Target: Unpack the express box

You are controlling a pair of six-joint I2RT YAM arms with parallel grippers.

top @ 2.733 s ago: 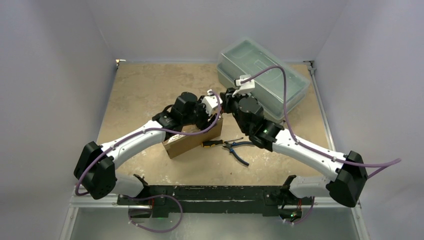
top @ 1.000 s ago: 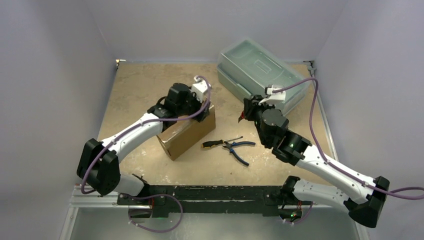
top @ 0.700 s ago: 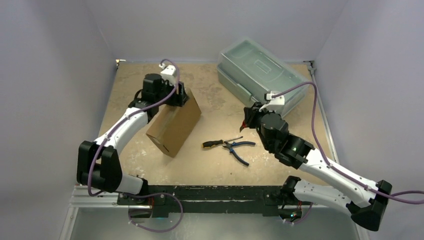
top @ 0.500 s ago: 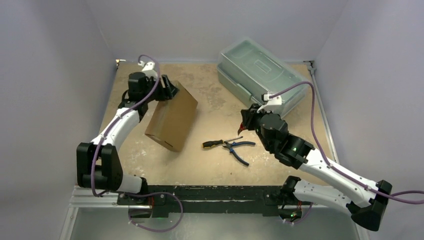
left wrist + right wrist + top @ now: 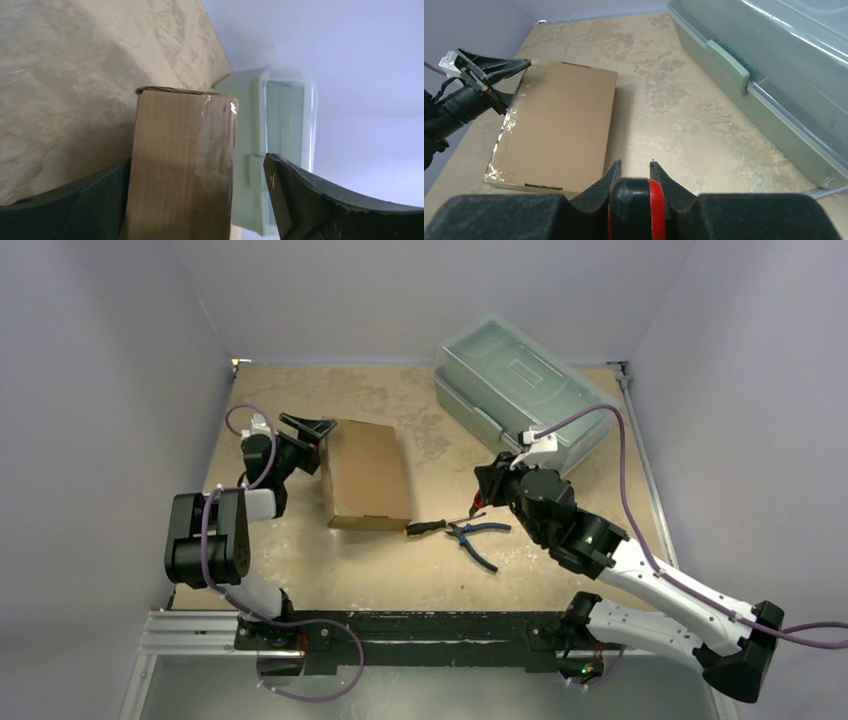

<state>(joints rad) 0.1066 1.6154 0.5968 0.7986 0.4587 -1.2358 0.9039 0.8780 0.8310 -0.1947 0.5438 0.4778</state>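
The express box (image 5: 365,475) is a plain brown carton lying flat on the table, left of centre, with clear tape along one edge (image 5: 559,125). My left gripper (image 5: 303,445) stands open at its left edge. In the left wrist view the box (image 5: 180,175) sits between the fingers (image 5: 310,200), with a clear gap on one side. My right gripper (image 5: 487,483) hovers right of the box. It is shut on a black and red tool handle (image 5: 639,200), fingertips (image 5: 616,167) pointing at the box's near right corner.
A translucent grey-green plastic toolbox (image 5: 525,395) stands closed at the back right. A screwdriver (image 5: 432,526) and blue-handled pliers (image 5: 475,535) lie on the table just under and in front of the right gripper. Walls close in on the left, back and right.
The left arm swung the box leftwards from its tilted, lifted pose and laid it flat, then opened its jaws and let go. The right arm has moved away to the right.
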